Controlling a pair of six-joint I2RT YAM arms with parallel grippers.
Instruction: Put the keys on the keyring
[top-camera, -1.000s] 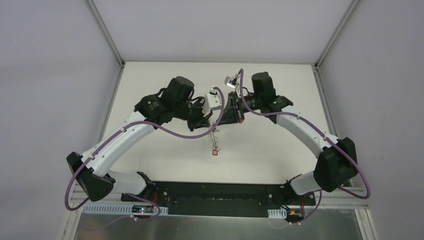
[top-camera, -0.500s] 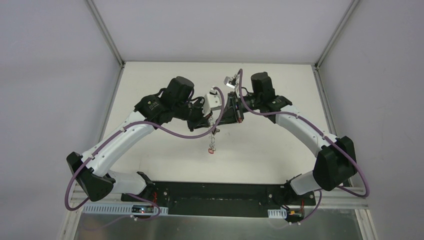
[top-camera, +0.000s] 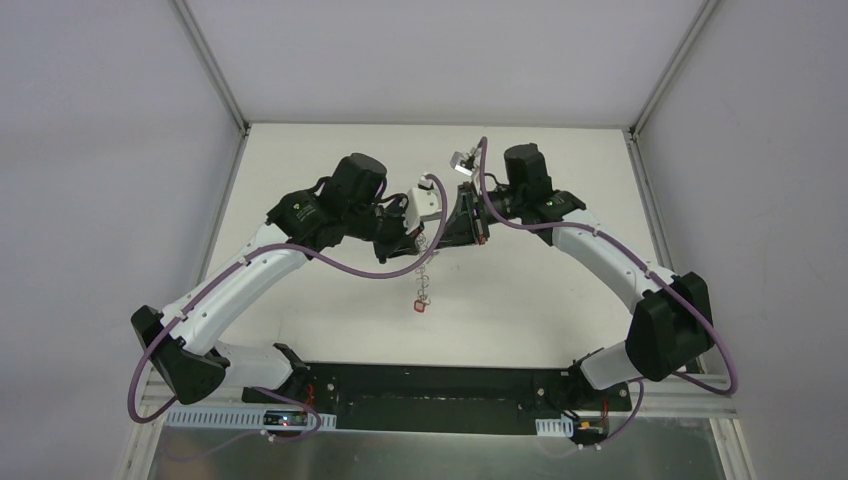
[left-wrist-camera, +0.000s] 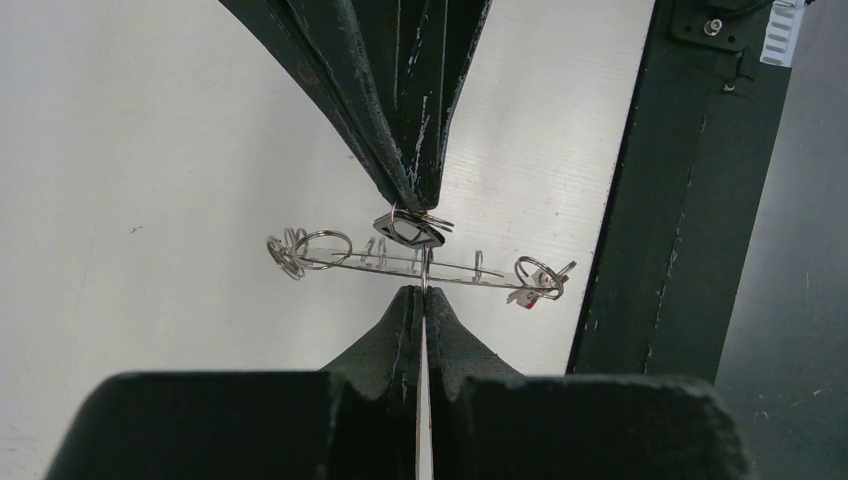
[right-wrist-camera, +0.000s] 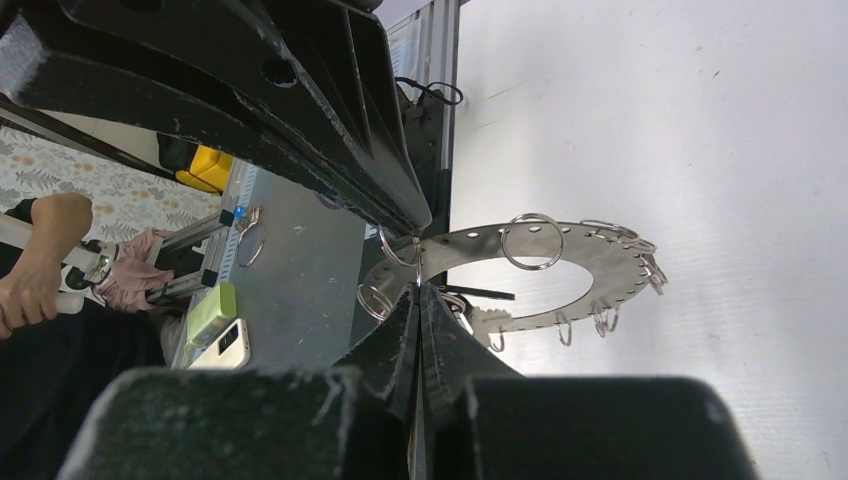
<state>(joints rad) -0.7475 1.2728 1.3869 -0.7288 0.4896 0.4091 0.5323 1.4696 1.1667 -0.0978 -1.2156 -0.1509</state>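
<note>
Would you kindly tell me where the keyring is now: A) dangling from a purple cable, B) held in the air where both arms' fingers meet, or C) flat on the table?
B: the keyring hangs above the table, gripped where the left fingers and right fingers meet.

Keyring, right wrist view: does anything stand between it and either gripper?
Nothing visible does. The left gripper is shut on a small wire ring at the rim of the keyring, and the right gripper on the small ring of a dark key. The ring is held above the table.
</note>
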